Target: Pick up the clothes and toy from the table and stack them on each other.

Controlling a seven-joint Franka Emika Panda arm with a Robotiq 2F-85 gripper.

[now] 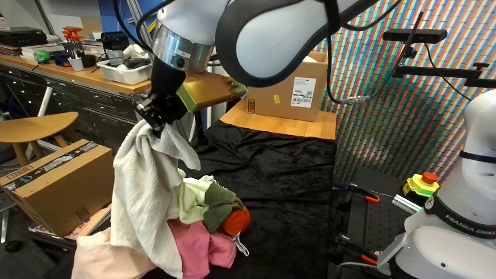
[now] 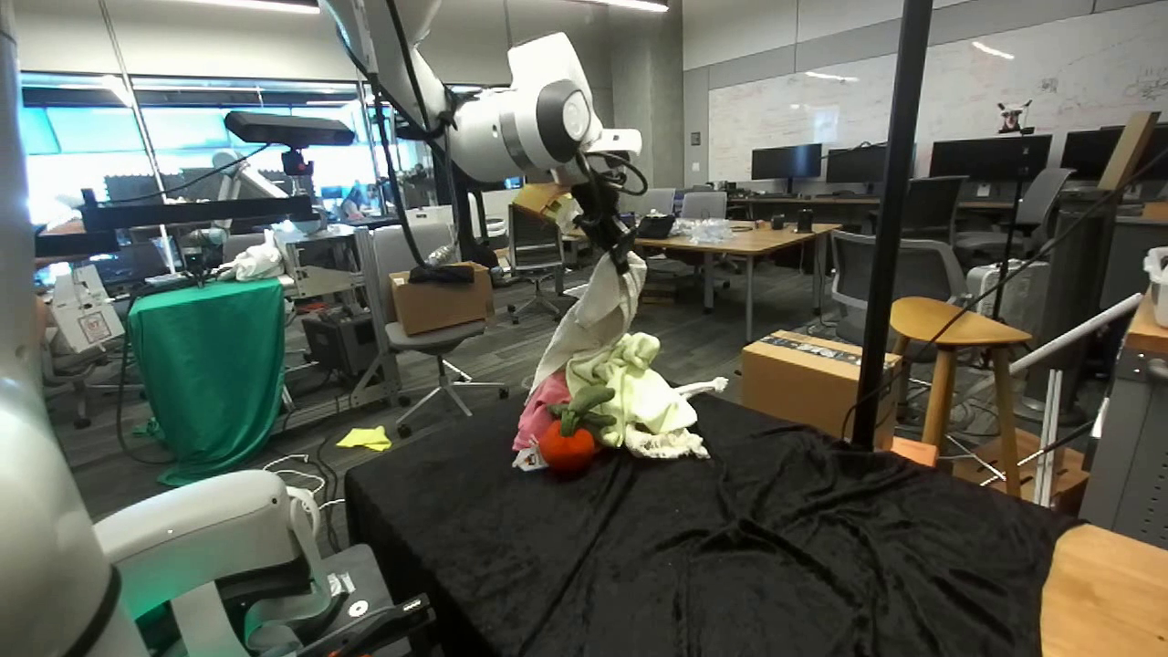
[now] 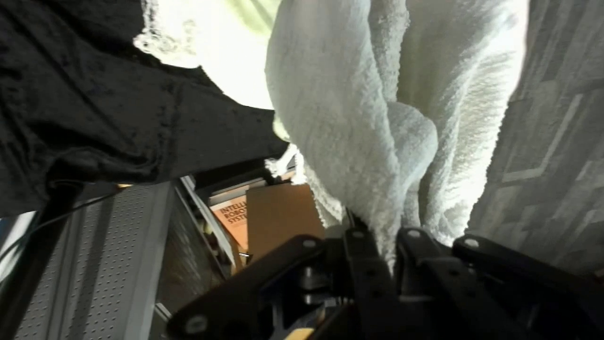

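Observation:
My gripper [image 1: 158, 124] is shut on the upper end of a white cloth [image 1: 145, 193], which hangs down in long folds. In the wrist view the cloth [image 3: 339, 118] runs up from between the fingers [image 3: 361, 245]. Beneath and beside it lies a heap on the black table [image 2: 776, 538]: a pale yellow-green garment [image 2: 630, 383], a pink one [image 1: 193, 244], and an olive green piece [image 1: 219, 203] resting against the round red toy [image 2: 568, 449]. A peach garment [image 1: 108, 257] shows at the lower left in an exterior view. The hanging cloth hides part of the heap.
A cardboard box [image 1: 62, 186] stands past the table's edge, near a wooden stool [image 2: 954, 324]. At the table's far end in an exterior view is a larger box [image 1: 286, 89]. A black pole [image 2: 890, 228] rises beside the table. White rope [image 2: 703, 388] sticks out of the heap.

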